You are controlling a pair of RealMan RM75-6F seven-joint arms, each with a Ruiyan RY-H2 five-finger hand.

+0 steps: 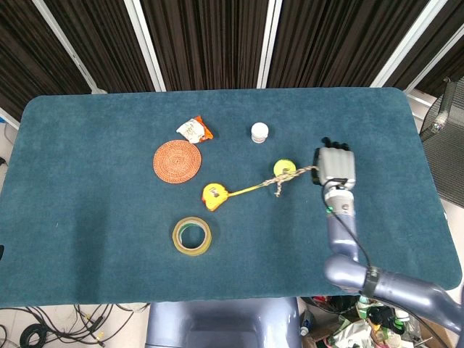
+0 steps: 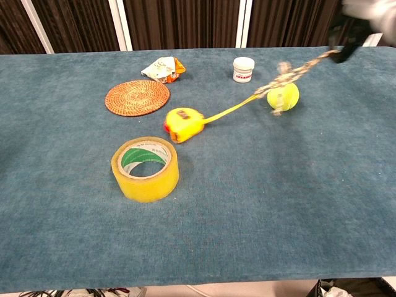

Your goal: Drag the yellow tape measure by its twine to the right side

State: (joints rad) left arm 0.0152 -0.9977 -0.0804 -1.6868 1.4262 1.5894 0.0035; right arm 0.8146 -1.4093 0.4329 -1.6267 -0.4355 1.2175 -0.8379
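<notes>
— So, what do you see from up high?
— The right robot hand [image 1: 334,166] is over the right part of the blue counter [image 1: 87,217]. It is pinching the end of the twine [image 1: 288,176]. The twine is pulled tight and runs left to a yellow strip, and that goes down to the yellow tape measure [image 1: 213,196]. The tape measure sits near the middle of the counter, just above the roll of tape [image 1: 192,235].
— What else is there?
— A green ball [image 1: 283,168] right by the twine, a small white jar [image 1: 259,132] further back, a round woven mat [image 1: 177,159], and a little snack packet [image 1: 193,129] behind the mat.
— And from the low camera?
— The tape measure [image 2: 184,123] is tipped a bit, between the mat [image 2: 137,97] and the ball [image 2: 283,96]. The twine [image 2: 297,67] goes up off the counter, blurry, to the right robot hand [image 2: 356,21] in the top corner. The roll of tape [image 2: 145,168] is near the front. I cannot see the left robot hand in either view.
</notes>
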